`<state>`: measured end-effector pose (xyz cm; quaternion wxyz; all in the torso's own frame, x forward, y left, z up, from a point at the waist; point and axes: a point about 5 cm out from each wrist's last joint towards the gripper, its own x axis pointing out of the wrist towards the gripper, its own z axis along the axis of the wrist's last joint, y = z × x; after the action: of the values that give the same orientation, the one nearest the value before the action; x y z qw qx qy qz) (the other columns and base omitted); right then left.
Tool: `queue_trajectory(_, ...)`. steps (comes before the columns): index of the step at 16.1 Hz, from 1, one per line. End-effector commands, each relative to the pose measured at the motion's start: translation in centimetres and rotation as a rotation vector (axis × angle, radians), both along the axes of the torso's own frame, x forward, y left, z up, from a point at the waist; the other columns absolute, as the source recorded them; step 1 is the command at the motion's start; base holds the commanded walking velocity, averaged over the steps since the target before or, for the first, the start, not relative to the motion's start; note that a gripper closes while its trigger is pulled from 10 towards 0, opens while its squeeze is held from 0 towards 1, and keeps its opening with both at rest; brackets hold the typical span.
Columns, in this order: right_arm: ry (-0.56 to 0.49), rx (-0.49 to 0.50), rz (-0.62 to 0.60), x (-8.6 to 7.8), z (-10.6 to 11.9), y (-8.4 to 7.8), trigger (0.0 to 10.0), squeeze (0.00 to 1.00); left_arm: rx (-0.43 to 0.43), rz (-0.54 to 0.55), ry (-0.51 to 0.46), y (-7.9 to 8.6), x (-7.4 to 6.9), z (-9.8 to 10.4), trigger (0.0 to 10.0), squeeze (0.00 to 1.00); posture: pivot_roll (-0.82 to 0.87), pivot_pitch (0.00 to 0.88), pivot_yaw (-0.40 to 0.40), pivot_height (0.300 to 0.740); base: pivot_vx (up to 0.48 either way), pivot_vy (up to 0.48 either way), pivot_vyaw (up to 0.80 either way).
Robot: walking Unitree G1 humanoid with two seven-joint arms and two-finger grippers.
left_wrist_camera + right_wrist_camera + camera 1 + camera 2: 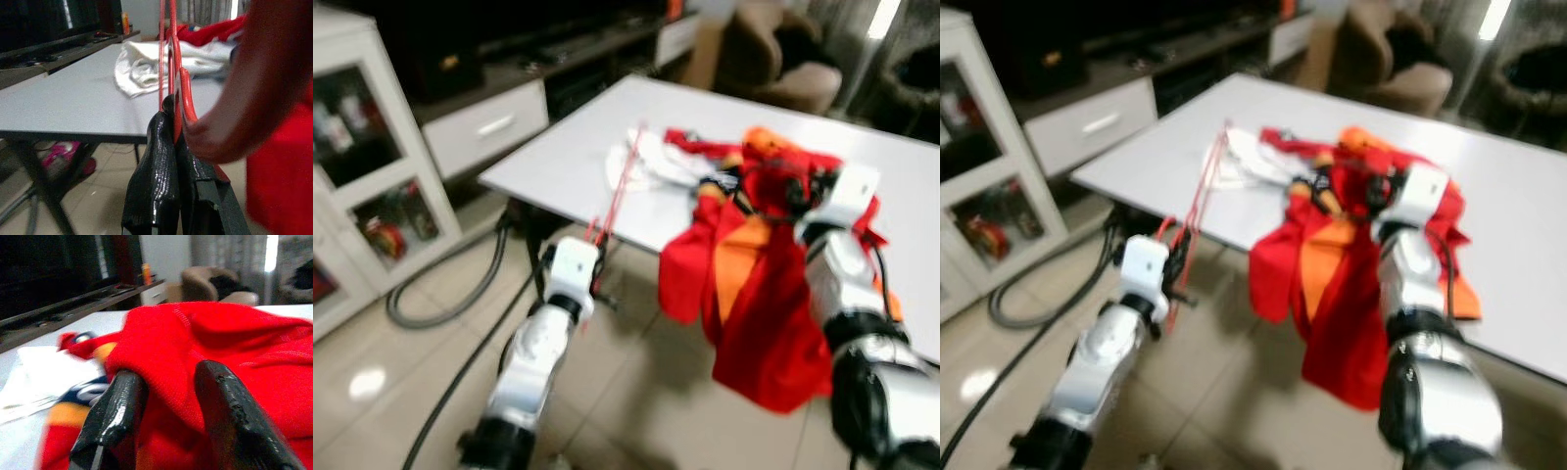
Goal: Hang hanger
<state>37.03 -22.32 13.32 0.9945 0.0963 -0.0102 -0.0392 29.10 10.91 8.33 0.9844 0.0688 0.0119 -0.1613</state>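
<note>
My left gripper (596, 262) is shut on a thin red wire hanger (622, 186) by the front edge of the white table (558, 147). In the left wrist view the black fingers (161, 147) pinch the hanger (172, 54), which rises straight up from them. My right gripper (785, 192) is shut on a red and orange garment (754, 313). The garment hangs from it over the table edge and down towards the floor. Red cloth (234, 338) is bunched between the right fingers (117, 406). A white cloth (646, 162) lies on the table behind the hanger.
A white cabinet with glass doors (362, 196) stands at the left, with a low drawer unit (484, 127) behind it. A grey hose (460, 294) lies on the tiled floor, and a black cable runs along my left arm. A brown armchair (764, 59) is beyond the table. Dark table legs (34, 186) stand below the edge.
</note>
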Motion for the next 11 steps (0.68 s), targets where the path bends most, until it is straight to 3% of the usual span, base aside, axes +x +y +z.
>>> queue_trajectory(1, -0.047, -0.007, 0.003, 0.2, 1.3, -0.2, 10.0, 1.0, 0.005, -0.014, -0.007, -0.3, 0.1, 0.2, 10.0, 0.0, -0.04, 0.0, -0.004, 0.74, 0.0, 0.0, 0.0)
queue_trajectory(4, -0.066, -0.02, 0.024, 0.2, 1.8, -0.2, 10.0, 1.0, 0.009, -0.007, -0.009, -0.3, 0.0, 0.0, 10.0, 0.0, -0.05, 0.0, -0.011, 0.74, 0.0, 0.0, 0.0)
queue_trajectory(5, -0.064, 0.031, 0.022, 0.2, 2.2, -0.2, 10.0, 1.0, 0.006, -0.006, -0.009, -0.3, 0.0, 0.0, 10.0, 0.0, -0.05, 0.0, -0.011, 0.74, 0.0, 0.0, 0.0)
queue_trajectory(7, -0.039, 0.266, 0.014, 0.5, 2.8, -0.2, 10.0, 1.0, 0.004, -0.005, -0.008, -0.3, 0.0, 0.0, 10.0, 0.0, -0.05, 0.0, -0.013, 0.74, 0.0, 0.0, 0.0)
queue_trajectory(8, -0.05, 0.3, 0.045, 0.4, 3.4, 0.4, 10.0, 1.0, 0.003, -0.005, -0.006, -0.3, -0.1, -0.1, 10.0, 0.0, -0.05, 0.0, -0.011, 0.74, 0.0, 0.0, 0.0)
queue_trajectory(10, -0.058, 0.206, 0.104, -0.2, 3.9, 1.4, 10.0, 1.0, 0.006, -0.005, -0.001, -0.1, -0.3, -0.3, 10.0, 0.0, -0.04, 0.0, -0.015, 0.74, 0.0, 0.0, 0.0)
queue_trajectory(11, -0.052, 0.111, 0.108, -0.8, 3.8, 1.6, 10.0, 1.0, 0.008, -0.003, -0.002, 0.0, -0.4, -0.3, 10.0, 0.0, -0.04, 0.0, -0.02, 0.74, 0.0, 0.0, 0.0)
